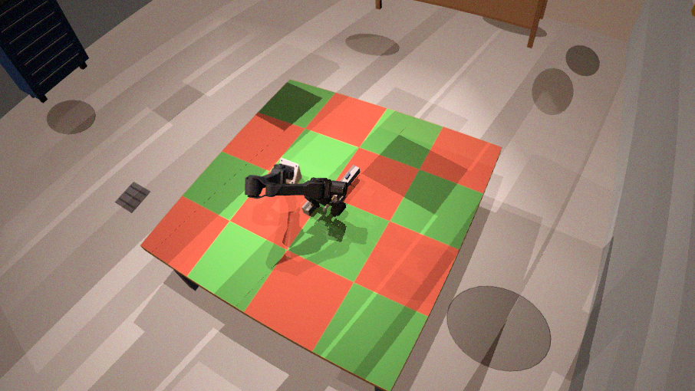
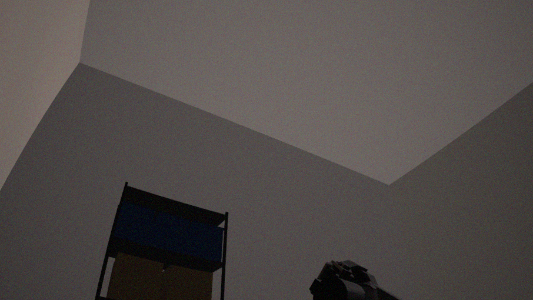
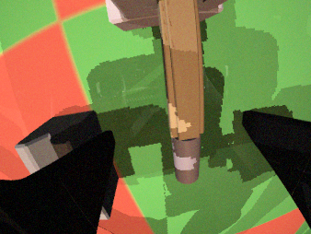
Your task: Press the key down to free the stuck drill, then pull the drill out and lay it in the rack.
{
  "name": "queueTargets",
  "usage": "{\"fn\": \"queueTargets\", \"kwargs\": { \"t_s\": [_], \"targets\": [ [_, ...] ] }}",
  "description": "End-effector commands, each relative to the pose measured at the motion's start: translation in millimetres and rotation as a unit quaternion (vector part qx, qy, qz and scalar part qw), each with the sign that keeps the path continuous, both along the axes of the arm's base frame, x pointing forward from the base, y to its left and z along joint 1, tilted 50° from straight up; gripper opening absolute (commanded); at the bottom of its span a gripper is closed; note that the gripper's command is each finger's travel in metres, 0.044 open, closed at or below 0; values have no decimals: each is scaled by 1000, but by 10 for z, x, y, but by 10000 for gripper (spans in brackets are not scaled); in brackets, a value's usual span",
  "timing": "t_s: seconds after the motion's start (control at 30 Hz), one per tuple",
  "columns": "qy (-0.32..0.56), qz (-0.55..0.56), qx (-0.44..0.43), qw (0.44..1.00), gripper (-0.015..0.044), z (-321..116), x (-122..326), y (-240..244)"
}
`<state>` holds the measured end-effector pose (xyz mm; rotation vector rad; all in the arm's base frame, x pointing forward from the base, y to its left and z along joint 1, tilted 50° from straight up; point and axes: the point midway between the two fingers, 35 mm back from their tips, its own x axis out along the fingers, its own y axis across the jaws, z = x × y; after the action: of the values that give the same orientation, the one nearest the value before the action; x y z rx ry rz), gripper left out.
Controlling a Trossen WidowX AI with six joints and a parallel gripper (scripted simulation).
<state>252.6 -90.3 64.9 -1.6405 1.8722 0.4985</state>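
Observation:
My gripper (image 3: 180, 127) is open, with its black fingertips wide apart in the wrist view. A long tan bar (image 3: 184, 69) reaches down between them, with visible space on both sides. A grey-brown cylinder (image 3: 187, 174) sticks out of the bar's lower end. A pinkish-brown block (image 3: 133, 19) shows at the top edge, where the bar meets it. I cannot tell for sure which part is the drill and which is the key. A pale, slotted, rack-like block (image 1: 350, 175) lies beyond the wrist in the top view; I cannot tell whether it is the rack.
A small black and grey block (image 3: 74, 126) stands beside the left finger. The chequered table (image 1: 398, 252) is red and green. My black arm (image 1: 291, 189) spans its middle in the top view. The exterior view shows a dark shelf (image 2: 167, 235) and part of the arm.

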Motion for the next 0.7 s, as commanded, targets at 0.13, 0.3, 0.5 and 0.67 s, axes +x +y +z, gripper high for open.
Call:
{"fn": "queueTargets", "kwargs": {
  "t_s": [0.13, 0.3, 0.5, 0.67],
  "targets": [
    [2, -1, 0, 1000, 440, -43, 2, 14],
    [2, -1, 0, 1000, 440, -58, 5, 20],
    [2, -1, 0, 1000, 440, -76, 6, 25],
    [2, -1, 0, 1000, 440, -90, 7, 28]
  ]
}}
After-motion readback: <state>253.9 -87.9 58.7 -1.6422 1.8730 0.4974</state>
